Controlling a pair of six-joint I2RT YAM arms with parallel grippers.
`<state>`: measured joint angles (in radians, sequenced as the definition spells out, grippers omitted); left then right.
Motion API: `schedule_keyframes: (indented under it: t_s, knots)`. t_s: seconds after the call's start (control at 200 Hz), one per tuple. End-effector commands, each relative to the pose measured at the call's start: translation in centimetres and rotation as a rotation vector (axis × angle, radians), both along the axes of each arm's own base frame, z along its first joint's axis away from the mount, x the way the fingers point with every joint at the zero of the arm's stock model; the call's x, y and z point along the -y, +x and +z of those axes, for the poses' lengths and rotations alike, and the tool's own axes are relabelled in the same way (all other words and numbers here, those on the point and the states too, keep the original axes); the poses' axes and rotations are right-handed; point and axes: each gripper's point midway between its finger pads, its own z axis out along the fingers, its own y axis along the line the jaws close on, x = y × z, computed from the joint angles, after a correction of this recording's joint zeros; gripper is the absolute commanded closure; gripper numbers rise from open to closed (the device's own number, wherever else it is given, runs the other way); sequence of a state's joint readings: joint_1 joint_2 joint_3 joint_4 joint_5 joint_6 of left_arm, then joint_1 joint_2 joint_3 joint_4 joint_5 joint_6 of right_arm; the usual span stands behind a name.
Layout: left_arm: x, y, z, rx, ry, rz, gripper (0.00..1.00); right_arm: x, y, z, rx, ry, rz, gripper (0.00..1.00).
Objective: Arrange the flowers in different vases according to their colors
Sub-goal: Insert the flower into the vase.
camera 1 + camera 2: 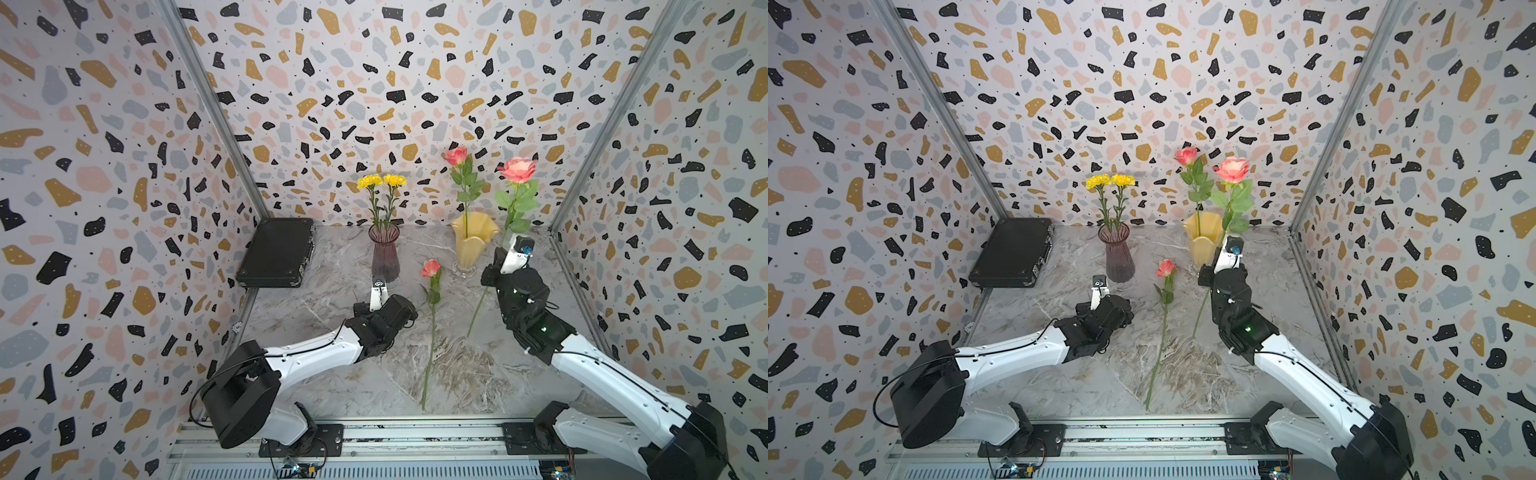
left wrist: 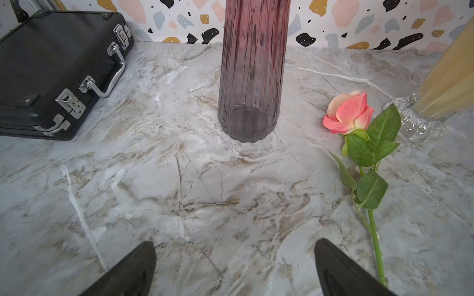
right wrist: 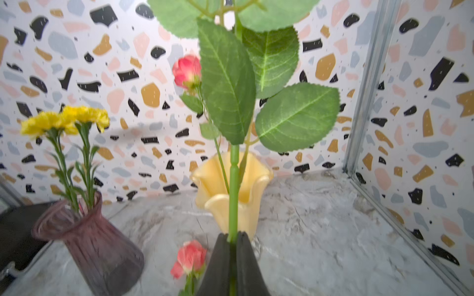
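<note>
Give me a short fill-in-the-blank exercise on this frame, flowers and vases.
____ frilly yellow flowers stand in the ribbed purple glass vase.
The right claw grips the raised pink rose by its ____.
The wavy-rimmed creamy yellow vase holds ____ upright pink rose.
The empty left claw is ____.
Missing: two, stem, one, open.

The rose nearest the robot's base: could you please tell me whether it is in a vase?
Out: the rose lies flat on the marble table, its bloom between the purple vase and the yellow vase.
</note>
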<state>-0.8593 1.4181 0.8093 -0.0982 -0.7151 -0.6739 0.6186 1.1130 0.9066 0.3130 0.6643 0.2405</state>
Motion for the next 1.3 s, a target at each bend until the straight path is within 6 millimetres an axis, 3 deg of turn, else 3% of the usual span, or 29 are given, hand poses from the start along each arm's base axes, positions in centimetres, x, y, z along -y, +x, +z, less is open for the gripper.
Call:
schedule_keyframes:
  t_s: [0.0, 0.095, 0.255, 0.406, 0.626, 0.796, 0.901, 1.157, 1.297]
  knots:
    - [0.8, -0.2, 0.3, 0.050, -0.091, -0.051, 0.00, 2.5, 1.5, 7.1, 0.152, 0.052, -0.128, 1.00]
    - [1.9, -0.4, 0.6, 0.113, -0.188, -0.111, 0.01, 3.8, 3.4, 10.7, 0.214, 0.070, -0.193, 1.00]
    - [2.0, -0.4, 0.6, 0.171, -0.268, -0.113, 0.01, 6.1, 6.2, 14.9, 0.355, 0.098, -0.331, 1.00]
    - [1.8, -0.3, 0.5, 0.162, -0.258, -0.099, 0.00, 7.6, 9.0, 17.0, 0.418, 0.110, -0.430, 1.00]
    - [1.2, -0.3, 0.8, 0.174, -0.257, -0.075, 0.00, 7.2, 11.5, 18.1, 0.423, 0.064, -0.425, 1.00]
    - [1.5, -0.1, 0.5, 0.162, -0.246, -0.077, 0.01, 6.9, 12.9, 16.9, 0.403, -0.027, -0.448, 1.00]
    - [1.8, 0.0, 0.5, 0.148, -0.233, -0.084, 0.01, 6.7, 13.7, 14.9, 0.367, -0.083, -0.463, 1.00]
    - [2.6, 0.2, 0.3, 0.114, -0.218, -0.125, 0.01, 5.3, 16.3, 5.8, 0.160, -0.097, -0.382, 1.00]
    - [3.1, 0.1, 0.3, 0.098, -0.204, -0.150, 0.01, 3.5, 17.8, 2.8, 0.071, -0.125, -0.283, 0.99]
